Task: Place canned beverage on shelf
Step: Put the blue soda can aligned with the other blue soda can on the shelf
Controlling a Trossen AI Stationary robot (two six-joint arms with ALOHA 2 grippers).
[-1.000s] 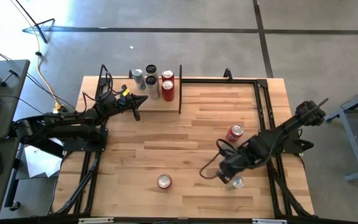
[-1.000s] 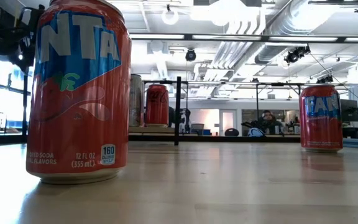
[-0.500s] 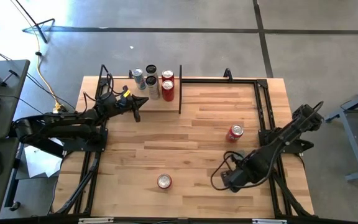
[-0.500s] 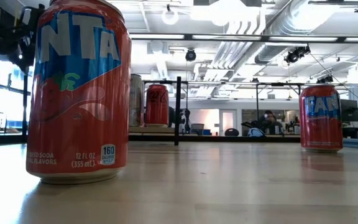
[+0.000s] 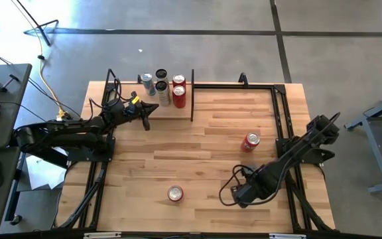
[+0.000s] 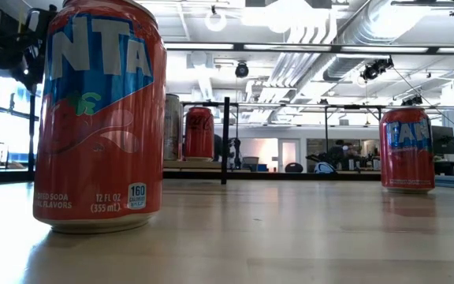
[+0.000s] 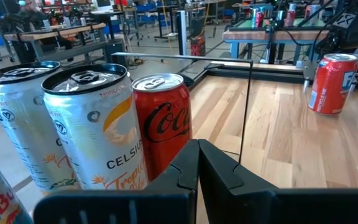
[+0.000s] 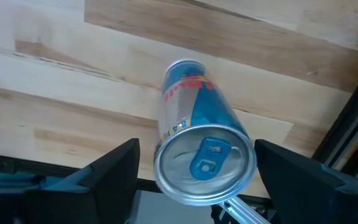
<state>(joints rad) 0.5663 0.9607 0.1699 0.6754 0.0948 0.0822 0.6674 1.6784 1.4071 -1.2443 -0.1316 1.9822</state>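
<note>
A slim blue-and-silver can [image 8: 191, 118] stands upright on the wooden tabletop near its front right. My right gripper [image 8: 197, 150] is open above it, pointing down, one finger on either side of the can's top, with a gap on both sides. In the high view the right gripper [image 5: 241, 195] hides the can. The shelf [image 5: 171, 111], a pale board with black rod uprights, stands at the far left and bears several cans [image 5: 170, 87] standing upright. My left gripper [image 5: 145, 114] is shut and empty beside the shelf, close to these cans [image 7: 98, 130].
A red can [image 5: 250, 141] stands at mid-right and another red can [image 5: 174, 193] near the front edge; both show in the low view [image 6: 407, 150] [image 6: 101, 118]. A black frame rail [image 5: 280, 119] runs along the table's right side. Open tabletop lies in the middle.
My right gripper has moved toward the table's near edge and over the blue-and-silver can, which showed beside it in the high view a second ago and is now hidden beneath it. The can has stayed where it was.
</note>
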